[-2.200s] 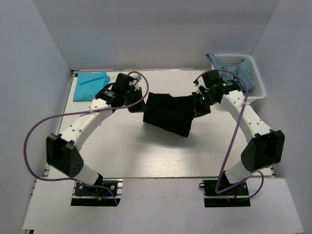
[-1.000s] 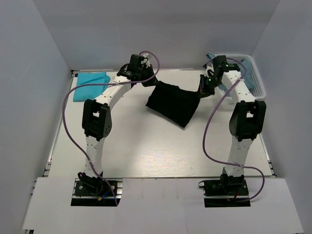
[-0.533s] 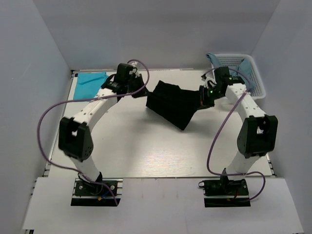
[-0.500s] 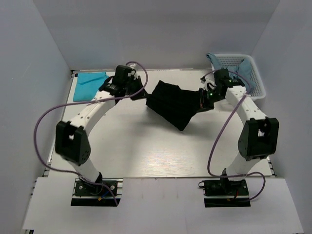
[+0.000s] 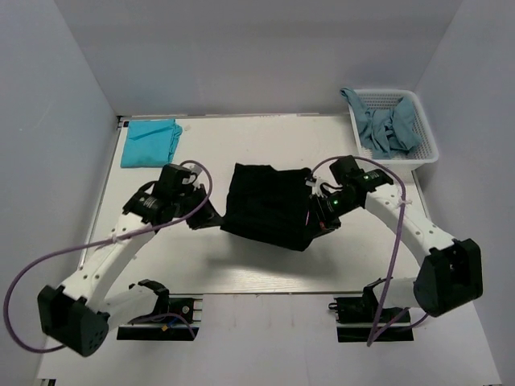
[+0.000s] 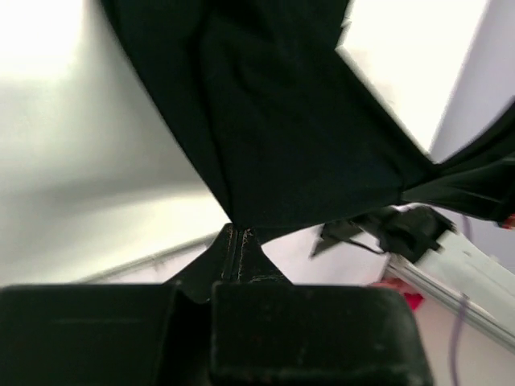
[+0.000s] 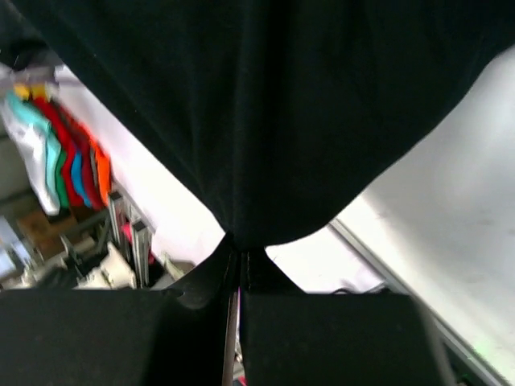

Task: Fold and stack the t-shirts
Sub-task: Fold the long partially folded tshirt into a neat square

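Observation:
A large black t-shirt hangs stretched between my two grippers over the middle of the table. My left gripper is shut on its left edge, and in the left wrist view the fingertips pinch the black cloth. At the shirt's right edge my right gripper is shut too, its tips clamping the dark fabric. A folded teal t-shirt lies flat at the far left corner. Crumpled greyish-blue t-shirts fill the basket.
A white mesh basket stands at the far right corner. Grey walls close in the table on three sides. Purple cables loop off both arms. The table's near edge and rail run just in front of the hanging shirt.
Both arms have drawn back from the far side toward the near edge, carrying the black shirt with them. The shirt now hangs wider between the grippers.

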`<move>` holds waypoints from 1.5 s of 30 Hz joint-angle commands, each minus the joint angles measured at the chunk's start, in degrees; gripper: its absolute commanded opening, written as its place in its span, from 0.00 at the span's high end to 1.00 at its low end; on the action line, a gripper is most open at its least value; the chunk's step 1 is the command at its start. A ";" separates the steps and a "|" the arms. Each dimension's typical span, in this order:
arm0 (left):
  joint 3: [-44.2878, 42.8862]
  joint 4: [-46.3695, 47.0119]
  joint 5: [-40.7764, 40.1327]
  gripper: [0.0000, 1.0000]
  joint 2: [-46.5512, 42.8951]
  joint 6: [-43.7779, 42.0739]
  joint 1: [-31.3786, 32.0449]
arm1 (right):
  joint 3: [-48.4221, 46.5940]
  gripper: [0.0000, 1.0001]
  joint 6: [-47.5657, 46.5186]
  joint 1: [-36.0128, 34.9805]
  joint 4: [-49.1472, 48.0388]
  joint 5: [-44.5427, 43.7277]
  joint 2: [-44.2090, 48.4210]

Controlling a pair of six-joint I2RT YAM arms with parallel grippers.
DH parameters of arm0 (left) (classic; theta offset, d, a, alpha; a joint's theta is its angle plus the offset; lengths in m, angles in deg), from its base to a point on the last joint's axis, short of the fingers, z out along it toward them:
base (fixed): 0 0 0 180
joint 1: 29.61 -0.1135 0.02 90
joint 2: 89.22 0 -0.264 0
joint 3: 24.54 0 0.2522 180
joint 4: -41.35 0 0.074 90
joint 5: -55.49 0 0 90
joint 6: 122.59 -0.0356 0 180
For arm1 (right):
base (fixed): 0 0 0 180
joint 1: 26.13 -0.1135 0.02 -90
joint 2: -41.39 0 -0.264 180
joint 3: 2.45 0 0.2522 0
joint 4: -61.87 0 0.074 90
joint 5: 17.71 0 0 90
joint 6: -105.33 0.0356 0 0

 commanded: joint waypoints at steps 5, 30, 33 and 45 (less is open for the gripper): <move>-7.28 -7.97 0.28 1.00 -9.24 5.10 -0.08 | -7.26 1.00 2.11 -1.41 6.74 0.64 4.46; -19.50 6.44 -22.58 1.00 20.72 -1.22 -1.66 | -25.64 1.00 4.94 5.00 3.32 -8.50 -22.86; -21.52 8.99 -22.58 1.00 26.17 -1.84 -1.66 | -27.92 1.00 4.76 5.71 2.27 -9.56 -27.33; -32.59 2.76 -25.57 0.70 42.96 -2.46 -2.19 | -33.63 0.74 3.70 7.47 -3.98 -12.55 -38.78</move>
